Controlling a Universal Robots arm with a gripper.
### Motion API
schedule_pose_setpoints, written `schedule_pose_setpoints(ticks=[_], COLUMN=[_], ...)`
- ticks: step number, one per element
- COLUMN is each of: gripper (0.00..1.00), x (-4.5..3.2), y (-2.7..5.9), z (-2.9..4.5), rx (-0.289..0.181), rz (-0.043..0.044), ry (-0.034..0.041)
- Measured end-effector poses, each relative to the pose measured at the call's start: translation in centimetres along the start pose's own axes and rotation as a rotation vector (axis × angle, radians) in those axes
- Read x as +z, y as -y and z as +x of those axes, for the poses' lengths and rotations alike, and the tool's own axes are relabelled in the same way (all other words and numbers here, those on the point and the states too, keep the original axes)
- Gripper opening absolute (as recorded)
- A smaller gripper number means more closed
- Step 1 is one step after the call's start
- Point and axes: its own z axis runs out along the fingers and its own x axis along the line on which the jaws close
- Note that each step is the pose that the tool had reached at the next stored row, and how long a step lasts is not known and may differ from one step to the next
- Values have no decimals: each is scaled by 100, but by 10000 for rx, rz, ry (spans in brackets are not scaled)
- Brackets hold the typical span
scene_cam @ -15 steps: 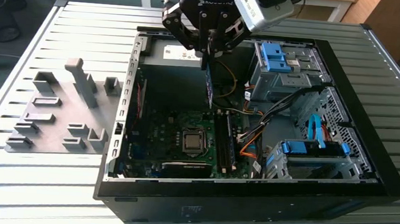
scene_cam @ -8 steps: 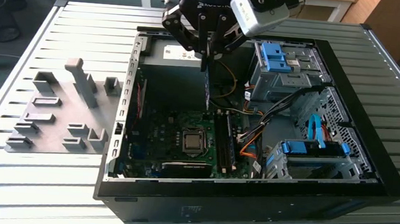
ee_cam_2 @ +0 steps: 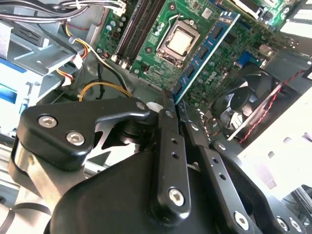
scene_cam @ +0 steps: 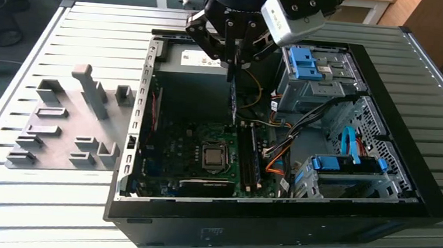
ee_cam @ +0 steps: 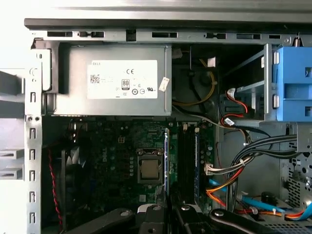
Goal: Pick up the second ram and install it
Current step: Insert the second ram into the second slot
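Open computer case — access from above only, walled on all sides. Gripper holds the second ram edge-down over the motherboard, centre of the exterior view. Obstacles: power supply at upper centre, blue drive cage upper right, cable bundle just right of the memory slots, fan — board around the CPU socket lies low and open

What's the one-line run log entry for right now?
tool: shut on second ram | ram: edge-on above motherboard | seated: not yet
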Motion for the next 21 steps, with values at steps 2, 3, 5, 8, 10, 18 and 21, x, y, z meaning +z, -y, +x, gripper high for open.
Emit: schedule_pose_setpoints(ticks=[2, 3, 5, 8, 10, 18, 21], gripper=[14, 14, 14, 14, 14, 14, 14], x=[1, 3, 9, 36, 70, 148, 174], y=[0, -1, -1, -2, -3, -4, -4], z=[-1, -15, -49, -95, -140, -227, -258], rx=[0, -5, -85, -263, -281, -274, -273], rz=[-1, -2, -3, -8, -6, -7, -8], ry=[1, -2, -24, -33, -42, -43, -43])
